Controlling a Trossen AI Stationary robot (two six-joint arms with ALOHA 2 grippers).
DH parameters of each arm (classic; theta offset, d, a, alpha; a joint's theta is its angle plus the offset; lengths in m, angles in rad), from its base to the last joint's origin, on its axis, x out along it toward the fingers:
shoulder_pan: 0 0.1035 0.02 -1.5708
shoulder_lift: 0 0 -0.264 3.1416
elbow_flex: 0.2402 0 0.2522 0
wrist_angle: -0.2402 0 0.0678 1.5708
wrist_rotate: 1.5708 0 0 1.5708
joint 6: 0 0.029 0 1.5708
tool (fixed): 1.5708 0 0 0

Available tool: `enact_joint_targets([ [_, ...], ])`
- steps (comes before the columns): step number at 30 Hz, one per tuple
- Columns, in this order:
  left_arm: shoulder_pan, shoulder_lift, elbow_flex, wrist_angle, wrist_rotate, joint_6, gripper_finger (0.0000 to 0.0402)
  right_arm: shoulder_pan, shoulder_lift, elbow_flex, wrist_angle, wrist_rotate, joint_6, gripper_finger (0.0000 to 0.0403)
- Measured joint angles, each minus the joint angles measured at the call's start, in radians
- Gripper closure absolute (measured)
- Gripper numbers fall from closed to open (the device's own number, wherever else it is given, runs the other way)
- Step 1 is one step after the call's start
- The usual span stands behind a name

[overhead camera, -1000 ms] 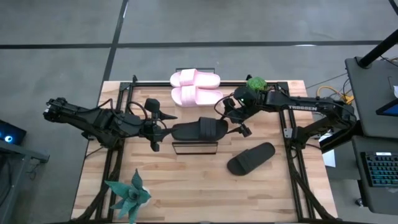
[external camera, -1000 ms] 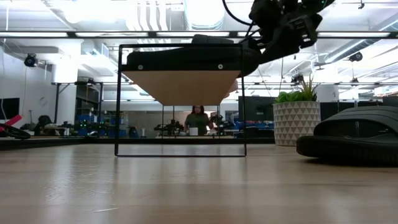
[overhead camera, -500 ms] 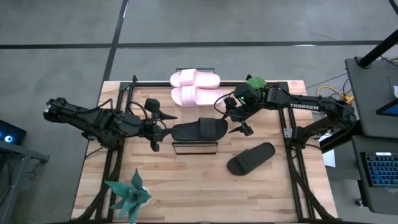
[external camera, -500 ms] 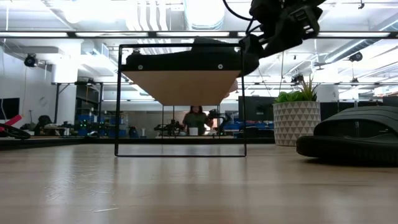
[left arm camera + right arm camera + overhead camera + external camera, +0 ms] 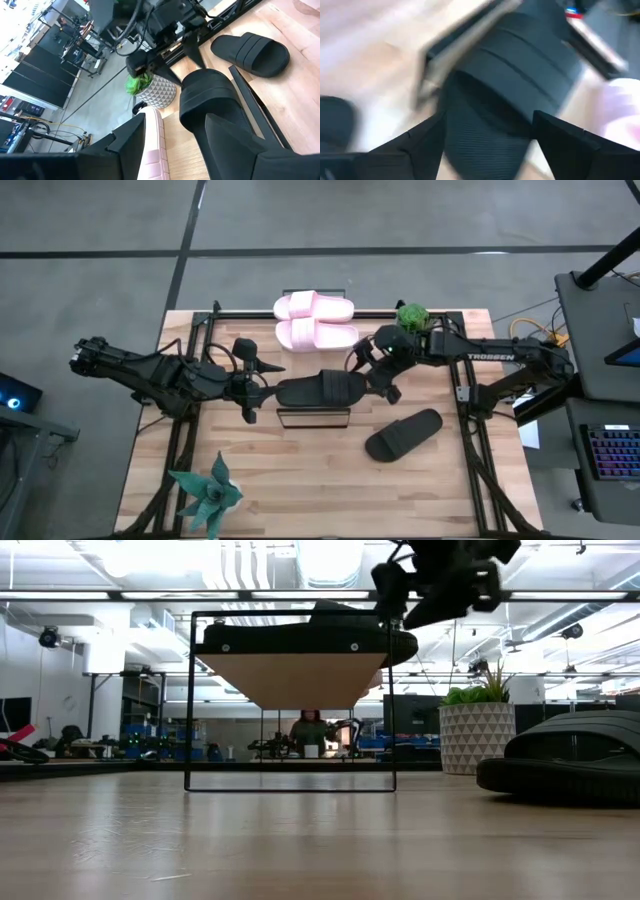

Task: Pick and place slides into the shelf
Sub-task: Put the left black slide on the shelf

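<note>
Watching one black slide (image 5: 320,391) lying flat along the top of the shelf (image 5: 313,420), near the middle of the table (image 5: 300,480), strap up, toe pointing right. Seeing it from table height too, stretching along the shelf's wooden plank (image 5: 290,675) with its right end reaching past the black frame.

Catching the left gripper (image 5: 262,392) sitting at the slide's left end, well above the shelf top. Finding its fingers (image 5: 125,142) standing apart, with the slide running out ahead between them. Seeing that they are not clamping the sole, just hanging above it.

Spotting the right gripper (image 5: 372,377) at the slide's right end, fingers spread wide and released, grasping nothing. Seeing it from the low camera hanging just above and to the right of the slide's toe (image 5: 440,580). Looking past its own fingers (image 5: 425,145) straight at the ribbed strap, close ahead.

Noting the second black slide (image 5: 403,434) lying on the table right of and nearer than the shelf, angled, well apart from both grippers. Finding the two pink slides (image 5: 315,320) lying side by side at the far edge, beyond the shelf. Picking out a small potted plant (image 5: 412,315) to the far right and a green plant (image 5: 207,492) at the near left corner.
</note>
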Motion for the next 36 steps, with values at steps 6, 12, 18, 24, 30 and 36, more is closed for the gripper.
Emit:
enact_joint_targets([
  [6,0.000,0.000,0.000,-0.001,0.000,-0.001,0.0210,0.061,-0.014,0.000,0.022,0.182,-0.025,0.0167],
  [12,0.000,0.000,0.000,-0.001,0.000,-0.002,0.0210,0.070,-0.040,-0.001,0.020,0.168,-0.006,0.0188],
  [18,0.000,0.007,0.000,-0.001,0.000,-0.002,0.0210,0.071,-0.010,-0.002,0.034,0.175,-0.024,0.0187],
  [24,0.000,0.015,0.000,-0.001,0.000,-0.003,0.0210,0.071,0.010,-0.002,0.092,0.176,-0.037,0.0188],
  [30,0.000,0.022,0.000,-0.002,0.000,-0.003,0.0210,0.071,0.037,-0.002,0.109,0.176,-0.071,0.0188],
  [36,0.000,0.023,0.000,-0.002,0.000,-0.003,0.0210,0.071,0.063,-0.002,0.144,0.176,-0.068,0.0188],
])
